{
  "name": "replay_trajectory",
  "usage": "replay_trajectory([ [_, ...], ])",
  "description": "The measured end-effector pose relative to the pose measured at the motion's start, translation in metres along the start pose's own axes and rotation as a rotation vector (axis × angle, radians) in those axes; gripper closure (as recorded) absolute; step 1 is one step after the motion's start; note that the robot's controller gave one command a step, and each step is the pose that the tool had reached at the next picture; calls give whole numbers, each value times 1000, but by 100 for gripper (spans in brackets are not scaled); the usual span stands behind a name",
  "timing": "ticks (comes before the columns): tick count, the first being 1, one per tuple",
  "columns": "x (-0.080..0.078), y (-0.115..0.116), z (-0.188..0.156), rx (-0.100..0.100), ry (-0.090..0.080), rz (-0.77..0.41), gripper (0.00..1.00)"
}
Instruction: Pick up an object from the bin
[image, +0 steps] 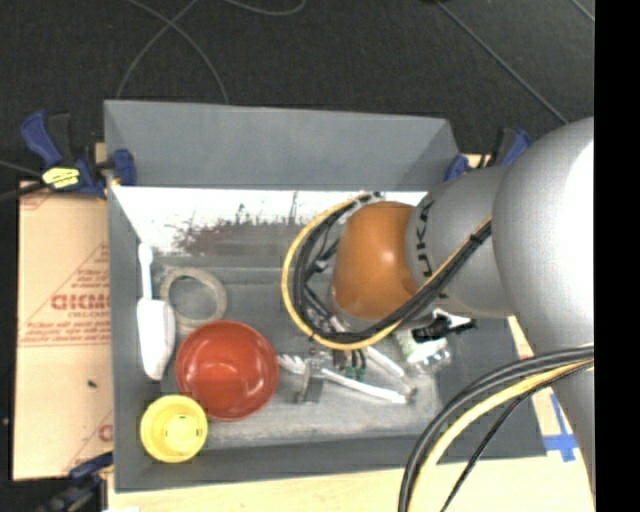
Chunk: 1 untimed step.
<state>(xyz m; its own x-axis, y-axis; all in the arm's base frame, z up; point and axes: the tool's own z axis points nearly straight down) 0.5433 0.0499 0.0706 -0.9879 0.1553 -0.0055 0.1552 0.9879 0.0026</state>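
**A:** Which step is this?

**B:** The approach, I'd judge. The claw (308, 378) sits low in the grey bin (300, 455), just right of the red bowl (227, 368), over pale plastic sticks (372, 386). I can't tell its opening, nor any hold.

**A:** And next?

**B:** Probably close on a stick and lift straight up. The bowl crowds the left and the front wall is near.

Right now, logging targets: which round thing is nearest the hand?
The red dome, beside the hand; yellow cap and clear ring lie farther off.
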Motion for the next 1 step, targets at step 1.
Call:
replay_trajectory([
  [1, 4, -8, 0, 1, 5, 65, 0],
])
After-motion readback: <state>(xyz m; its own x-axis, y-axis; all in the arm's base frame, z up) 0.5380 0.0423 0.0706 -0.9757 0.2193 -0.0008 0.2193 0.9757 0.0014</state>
